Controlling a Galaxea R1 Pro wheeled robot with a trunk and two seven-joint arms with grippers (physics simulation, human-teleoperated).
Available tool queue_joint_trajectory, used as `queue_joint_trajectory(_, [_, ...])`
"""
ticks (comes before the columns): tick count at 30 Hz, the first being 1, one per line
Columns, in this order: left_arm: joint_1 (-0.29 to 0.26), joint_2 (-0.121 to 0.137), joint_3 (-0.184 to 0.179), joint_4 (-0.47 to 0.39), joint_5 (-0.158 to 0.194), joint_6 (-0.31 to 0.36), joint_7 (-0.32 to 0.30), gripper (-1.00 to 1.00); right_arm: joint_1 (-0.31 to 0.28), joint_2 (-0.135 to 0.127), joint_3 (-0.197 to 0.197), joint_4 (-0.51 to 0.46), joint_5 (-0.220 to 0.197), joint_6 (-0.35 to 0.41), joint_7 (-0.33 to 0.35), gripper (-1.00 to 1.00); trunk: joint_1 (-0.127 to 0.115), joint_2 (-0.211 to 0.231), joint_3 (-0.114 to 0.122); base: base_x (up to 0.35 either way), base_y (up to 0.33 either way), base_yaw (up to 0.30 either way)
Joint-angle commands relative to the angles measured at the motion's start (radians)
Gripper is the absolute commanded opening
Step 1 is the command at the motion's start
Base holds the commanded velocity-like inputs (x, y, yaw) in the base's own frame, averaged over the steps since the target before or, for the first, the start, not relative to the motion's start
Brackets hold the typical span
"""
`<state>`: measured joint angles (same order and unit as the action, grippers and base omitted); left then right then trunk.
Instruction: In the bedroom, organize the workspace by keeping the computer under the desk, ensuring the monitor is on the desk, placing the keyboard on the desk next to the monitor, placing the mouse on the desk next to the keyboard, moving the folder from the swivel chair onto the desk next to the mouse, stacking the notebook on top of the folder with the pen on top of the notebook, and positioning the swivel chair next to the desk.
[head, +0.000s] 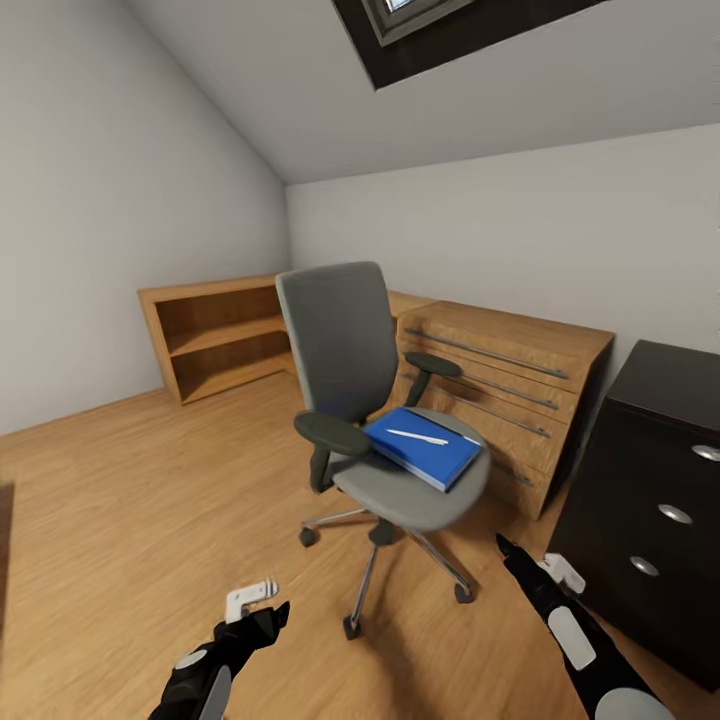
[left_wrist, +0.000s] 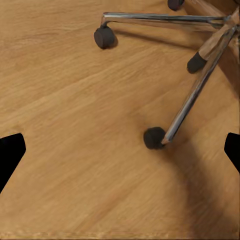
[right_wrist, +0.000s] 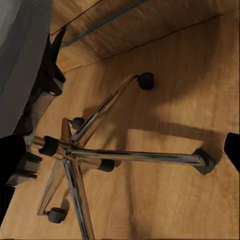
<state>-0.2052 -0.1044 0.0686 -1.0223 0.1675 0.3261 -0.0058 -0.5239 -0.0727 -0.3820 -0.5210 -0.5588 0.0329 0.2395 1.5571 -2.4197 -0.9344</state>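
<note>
Head view: swivel chair (head: 365, 400) stands on the wooden floor (head: 150, 500) mid-room, grey back upright, seat facing the camera; blue folder (head: 425, 447) lies flat on the seat with the white pen (head: 418, 437) on top of it; notebook can't be made out; light wooden drawer unit (head: 500, 390) just behind the chair, open wooden shelf (head: 215, 335) against the far wall, black drawers with silver knobs (head: 650, 500) at the right edge; left gripper (head: 262, 612) hangs low over the floor in front of the chair base, right gripper (head: 510, 552) low near the chair's front castor; both arms hold nothing; left wrist view shows fingers (left_wrist: 11, 152) set wide apart over bare floor near a castor (left_wrist: 154, 138); right wrist view shows fingers (right_wrist: 232, 149) wide above the chrome star base (right_wrist: 100, 155).
</note>
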Motion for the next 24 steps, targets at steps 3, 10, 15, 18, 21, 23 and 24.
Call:
queue_joint_trajectory(3, [0.0, -0.001, 0.002, 0.005, 0.009, 0.006, 0.0, 1.0, -0.001, 0.0, -0.004, 0.035, 0.025, -0.083, 0.006, 1.0, -0.001, 0.0, -0.001, -0.267, -0.18, 0.0])
queue_joint_trajectory(10, [0.0, 0.0, 0.002, 0.013, 0.012, 0.005, -0.001, 1.0, 0.004, 0.001, -0.004, 0.124, 0.077, -0.185, 0.007, 1.0, -0.001, 0.0, -0.001, -0.09, -0.066, 0.0])
queue_joint_trajectory(15, [0.0, 0.003, 0.004, 0.064, 0.013, 0.004, -0.003, 1.0, 0.008, -0.003, -0.004, 0.242, 0.121, -0.308, 0.01, 1.0, -0.012, 0.021, 0.008, -0.004, -0.003, 0.0])
queue_joint_trajectory(18, [0.0, 0.012, 0.006, 0.136, 0.013, 0.003, -0.001, 1.0, 0.013, -0.005, -0.005, 0.345, 0.13, -0.418, 0.011, 1.0, -0.024, 0.042, 0.018, 0.0, 0.0, 0.0])
queue_joint_trajectory(21, [0.0, 0.022, 0.007, 0.263, 0.012, -0.085, 0.0, 1.0, 0.017, -0.004, -0.003, 0.445, 0.135, -0.539, 0.029, 1.0, -0.035, 0.063, 0.027, 0.0, 0.0, 0.0])
queue_joint_trajectory(23, [0.0, 0.023, 0.008, 0.306, 0.012, -0.143, -0.001, 1.0, 0.017, -0.002, -0.003, 0.464, 0.135, -0.561, 0.037, 1.0, -0.043, 0.077, 0.034, 0.0, 0.0, 0.0])
queue_joint_trajectory(24, [0.0, 0.024, 0.008, 0.32, 0.012, -0.163, -0.001, 1.0, 0.017, -0.002, -0.003, 0.469, 0.135, -0.566, 0.038, 1.0, -0.047, 0.084, 0.037, 0.0, 0.0, 0.0])
